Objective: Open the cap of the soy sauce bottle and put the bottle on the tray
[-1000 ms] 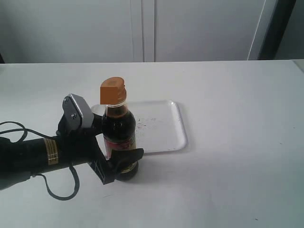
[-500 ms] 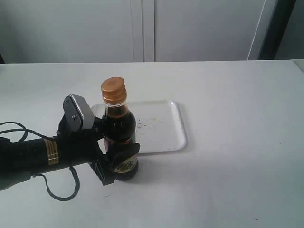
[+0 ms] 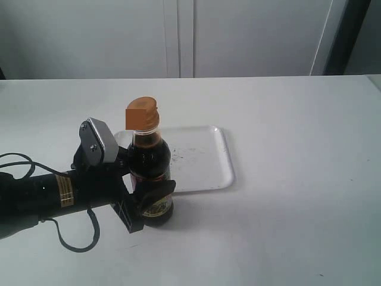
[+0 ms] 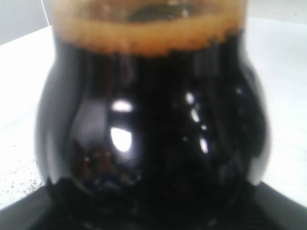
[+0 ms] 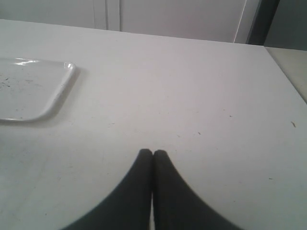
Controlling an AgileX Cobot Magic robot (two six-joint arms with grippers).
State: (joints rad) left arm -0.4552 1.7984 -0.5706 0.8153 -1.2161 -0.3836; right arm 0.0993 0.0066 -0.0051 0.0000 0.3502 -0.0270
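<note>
Exterior view: soy sauce bottle [image 3: 149, 156] stands clamped inside the left pincer [image 3: 149, 198].

The soy sauce bottle [image 3: 149, 156] stood left of centre in the exterior view, on the table [image 3: 286, 226] just in front of the tray [image 3: 205, 158], hiding its near-left corner. The left gripper [image 3: 149, 179] and its arm filled the lower left, jaws clamped around the bottle's lower body, blocking that side. Space above the cap [image 3: 141, 113] was open. The tray's right part and the table's right half lay bare. The right gripper [image 5: 152, 163], fingertips together, sat over bare tabletop.
</note>
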